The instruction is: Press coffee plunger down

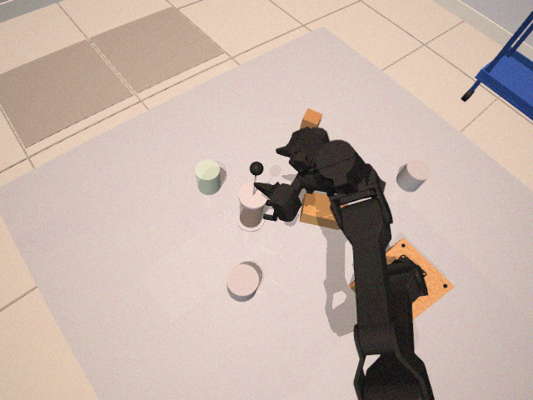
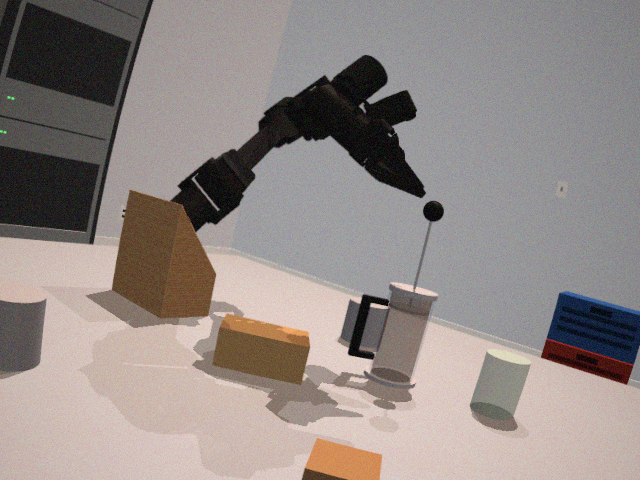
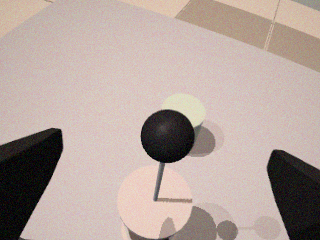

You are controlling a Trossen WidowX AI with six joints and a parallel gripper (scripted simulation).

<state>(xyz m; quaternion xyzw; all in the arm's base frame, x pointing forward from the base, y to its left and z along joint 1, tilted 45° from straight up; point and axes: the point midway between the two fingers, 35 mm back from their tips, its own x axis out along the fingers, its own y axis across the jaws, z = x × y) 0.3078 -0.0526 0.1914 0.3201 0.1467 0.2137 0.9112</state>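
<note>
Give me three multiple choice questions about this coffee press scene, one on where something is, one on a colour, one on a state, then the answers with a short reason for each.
1. Where is the gripper relative to the plunger knob?
A. Just above and beside it, not touching
B. Down at the handle
C. Over the pale green cylinder

2. What colour is the knob?
A. Orange
B. Black
C. Blue

3. What state is the plunger rod in?
A. Pushed fully down
B. Lifted out of the press
C. Raised high above the lid

Answers:
1 A: the exterior view shows the fingertips close above the knob with a gap, and the wrist view shows the knob between the open fingers.
2 B: it looks black in all three views.
3 C: a long stretch of rod shows between lid and knob on the coffee press.
</note>
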